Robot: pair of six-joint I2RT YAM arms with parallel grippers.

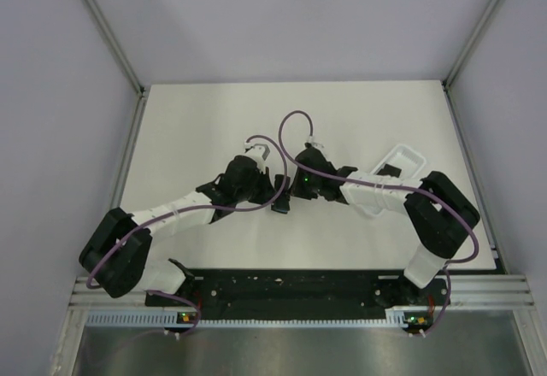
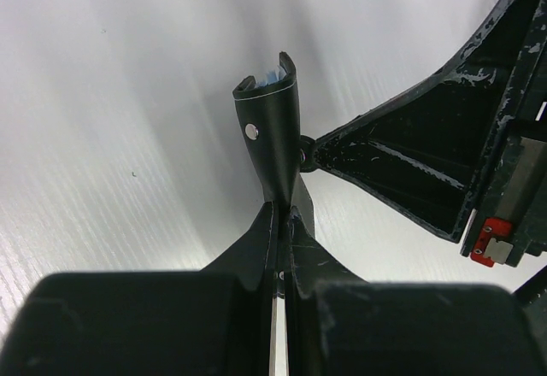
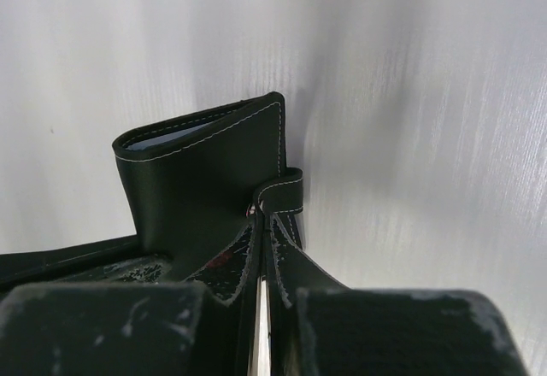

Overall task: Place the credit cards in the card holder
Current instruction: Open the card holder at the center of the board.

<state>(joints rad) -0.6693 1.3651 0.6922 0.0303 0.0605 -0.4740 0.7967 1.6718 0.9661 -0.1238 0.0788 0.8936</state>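
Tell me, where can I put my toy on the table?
Bare: the table's far half, behind the arms, and the near strip by the base rail. Crowded: the middle, where left fingers and right fingers pinch the card holder, and the right side by the white tray.

— Any writing or numbers to read?
— None legible. The small black stitched folding wallet (image 2: pixel 275 149) shows only a blank pale stud (image 2: pixel 250 131) towards its nine o'clock edge.

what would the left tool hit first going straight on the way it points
The small flat black folding wallet that the left tool is shut on; past it only white tabletop shows, depth unclear.
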